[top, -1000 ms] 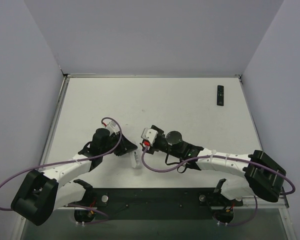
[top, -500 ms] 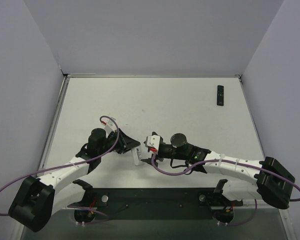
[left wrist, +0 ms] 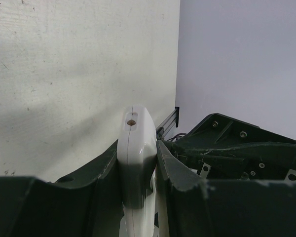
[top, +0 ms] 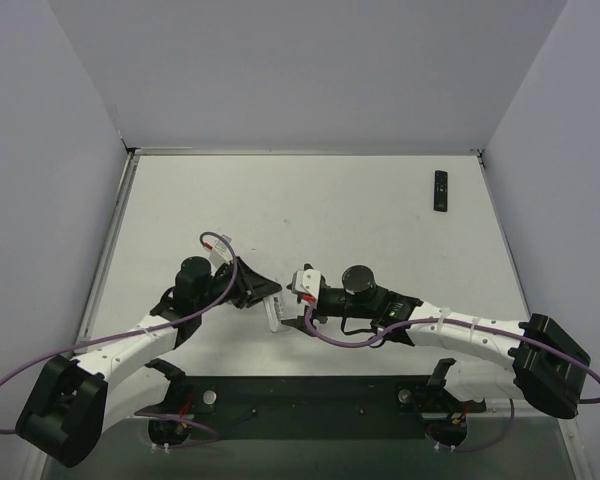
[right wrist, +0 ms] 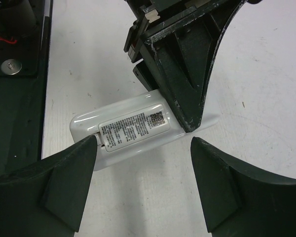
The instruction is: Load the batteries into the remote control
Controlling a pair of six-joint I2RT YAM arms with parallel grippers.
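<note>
White table (top: 310, 200), left end effector (left wrist: 137, 165) around remote (right wrist: 130, 127).

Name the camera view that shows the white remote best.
Right wrist: the white remote shows broadside, label facing the camera. Left wrist shows only its narrow end, clamped in the left tool. Top external shows only a small white sliver.

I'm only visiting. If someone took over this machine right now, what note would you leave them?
Left gripper: shut on the white remote.
Right gripper: open, its jaws on either side of that remote's labelled face.
A black remote lies at the far right of the table.
Done: white remote gripped.
Left: no batteries in view, so find them and load them.
</note>
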